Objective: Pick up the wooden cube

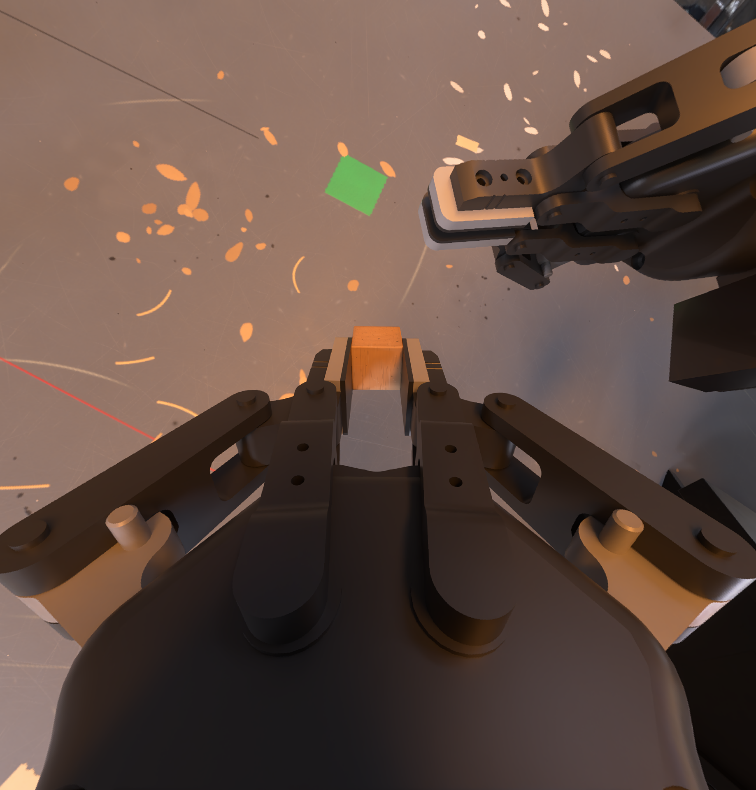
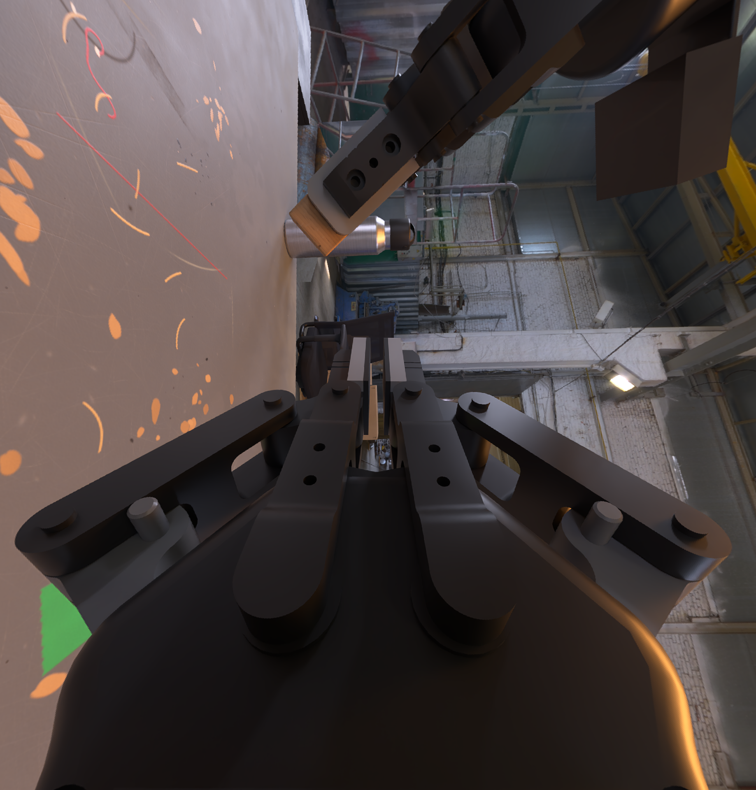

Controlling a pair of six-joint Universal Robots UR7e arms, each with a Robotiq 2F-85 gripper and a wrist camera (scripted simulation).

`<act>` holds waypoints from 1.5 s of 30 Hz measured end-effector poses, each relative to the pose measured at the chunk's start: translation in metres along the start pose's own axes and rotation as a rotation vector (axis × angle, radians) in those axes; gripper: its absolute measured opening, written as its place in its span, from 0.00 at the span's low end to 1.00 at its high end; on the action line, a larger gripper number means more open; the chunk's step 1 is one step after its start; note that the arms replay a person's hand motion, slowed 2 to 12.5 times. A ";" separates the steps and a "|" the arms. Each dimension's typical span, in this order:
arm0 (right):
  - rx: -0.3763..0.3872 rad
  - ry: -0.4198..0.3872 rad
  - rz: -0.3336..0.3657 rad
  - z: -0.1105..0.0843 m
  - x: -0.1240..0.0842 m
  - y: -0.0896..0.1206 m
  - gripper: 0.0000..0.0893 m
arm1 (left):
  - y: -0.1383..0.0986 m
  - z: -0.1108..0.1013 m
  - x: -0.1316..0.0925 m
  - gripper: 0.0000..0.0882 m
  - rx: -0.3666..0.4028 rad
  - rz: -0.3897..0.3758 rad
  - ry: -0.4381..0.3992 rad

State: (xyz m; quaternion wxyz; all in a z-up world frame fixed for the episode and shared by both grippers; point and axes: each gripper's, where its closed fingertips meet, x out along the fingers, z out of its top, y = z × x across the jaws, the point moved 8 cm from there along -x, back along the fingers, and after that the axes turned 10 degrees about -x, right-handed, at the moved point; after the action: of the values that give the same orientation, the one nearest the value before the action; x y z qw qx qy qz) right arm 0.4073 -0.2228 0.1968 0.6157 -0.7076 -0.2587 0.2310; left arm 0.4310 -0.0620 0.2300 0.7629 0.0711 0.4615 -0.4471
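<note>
The wooden cube point(image 1: 375, 359) is a small light-brown block held between the pads of my left gripper point(image 1: 375, 363), which is shut on it. In the right wrist view the cube point(image 2: 314, 228) sticks out of the left gripper's fingertips point(image 2: 324, 222) and appears to be held off the table. My right gripper point(image 2: 377, 359) is shut with only a narrow slit between the pads and holds nothing. It also shows in the left wrist view point(image 1: 431, 213), to the upper right of the cube and apart from it.
A flat green square point(image 1: 357, 184) lies on the grey, paint-flecked table point(image 1: 111, 299) beyond the cube; it also shows in the right wrist view point(image 2: 59, 624). A metal bottle point(image 2: 363, 243) stands near the table's far edge point(image 2: 298, 278). A dark block point(image 1: 718, 342) is at the right.
</note>
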 end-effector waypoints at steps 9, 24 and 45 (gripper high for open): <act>-0.030 0.001 -0.002 0.001 0.000 0.001 0.06 | 0.000 0.000 0.001 0.23 -0.005 0.002 0.008; -0.073 -0.006 0.014 0.003 0.001 0.005 0.06 | 0.001 -0.001 0.004 0.23 -0.006 0.015 0.025; -0.120 -0.019 0.028 0.005 0.001 0.010 0.06 | 0.002 -0.002 0.007 0.23 -0.005 0.028 0.054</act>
State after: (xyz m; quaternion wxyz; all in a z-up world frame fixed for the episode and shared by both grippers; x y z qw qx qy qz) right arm 0.4061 -0.2194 0.1867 0.5663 -0.7446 -0.2680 0.2302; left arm 0.4318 -0.0640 0.2228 0.7564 0.0879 0.4820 -0.4333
